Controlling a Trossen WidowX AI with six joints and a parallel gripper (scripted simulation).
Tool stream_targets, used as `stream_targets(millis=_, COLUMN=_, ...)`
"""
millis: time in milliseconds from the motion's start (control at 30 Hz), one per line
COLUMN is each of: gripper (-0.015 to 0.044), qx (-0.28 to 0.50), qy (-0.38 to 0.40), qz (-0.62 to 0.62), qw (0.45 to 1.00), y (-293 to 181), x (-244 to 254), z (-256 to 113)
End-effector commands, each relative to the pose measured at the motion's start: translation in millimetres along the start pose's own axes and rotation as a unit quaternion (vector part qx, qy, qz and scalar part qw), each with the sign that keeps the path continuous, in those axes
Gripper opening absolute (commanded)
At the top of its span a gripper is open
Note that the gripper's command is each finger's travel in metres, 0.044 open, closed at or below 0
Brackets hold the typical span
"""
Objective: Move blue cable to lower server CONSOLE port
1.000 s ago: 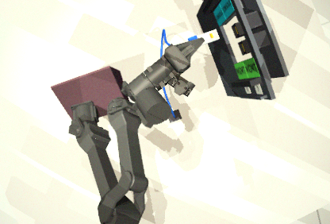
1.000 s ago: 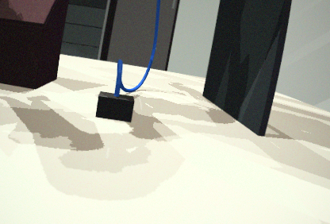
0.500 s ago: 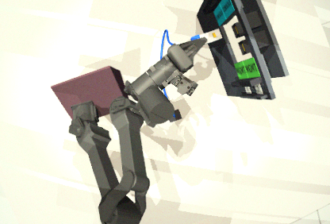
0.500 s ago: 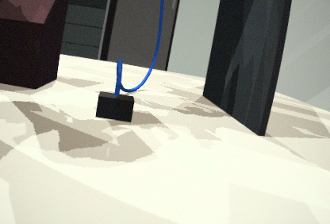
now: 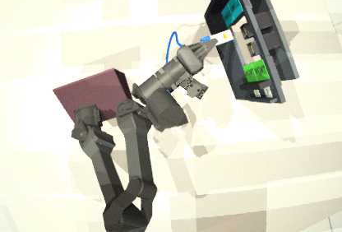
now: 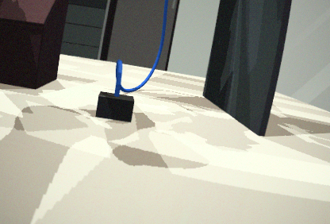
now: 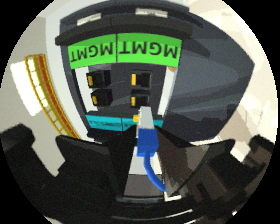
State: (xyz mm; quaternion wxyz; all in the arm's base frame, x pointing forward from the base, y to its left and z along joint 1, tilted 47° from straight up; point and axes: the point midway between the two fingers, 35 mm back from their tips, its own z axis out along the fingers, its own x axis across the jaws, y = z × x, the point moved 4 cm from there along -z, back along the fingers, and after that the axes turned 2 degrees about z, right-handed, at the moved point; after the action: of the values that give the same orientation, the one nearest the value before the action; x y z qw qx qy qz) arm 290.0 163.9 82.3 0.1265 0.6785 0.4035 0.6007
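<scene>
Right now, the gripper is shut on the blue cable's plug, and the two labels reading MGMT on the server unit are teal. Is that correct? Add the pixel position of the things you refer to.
Not quite: the MGMT labels (image 5: 256,71) (image 7: 148,48) are green, as the wrist view shows. The gripper (image 5: 214,41) (image 7: 144,127) is indeed shut on the blue cable's plug (image 7: 147,142).

Server tops (image 6: 258,38) cut off by exterior view's edge; teal label (image 7: 102,123) partly hidden, unreadable

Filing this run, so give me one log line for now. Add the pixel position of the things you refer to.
gripper (image 5: 212,42) (image 7: 144,127): shut on blue plug (image 5: 205,39) (image 7: 147,142) | MGMT labels (image 5: 256,71) (image 7: 125,49): green | release: not done
</scene>
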Motion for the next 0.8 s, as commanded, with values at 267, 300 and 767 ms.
stream_targets(millis=267, gripper=0.0000, qx=0.000, qy=0.005, qz=-0.002, qw=1.000, y=4.4, x=3.4, z=5.1)
stream_targets(millis=300, gripper=0.0000, qx=0.000, qy=0.005, qz=-0.002, qw=1.000, y=4.5, x=3.5, z=5.5)
stream_targets(millis=767, gripper=0.0000, qx=0.000, qy=0.006, qz=-0.002, qw=1.000, y=7.8, x=4.0, z=10.5)
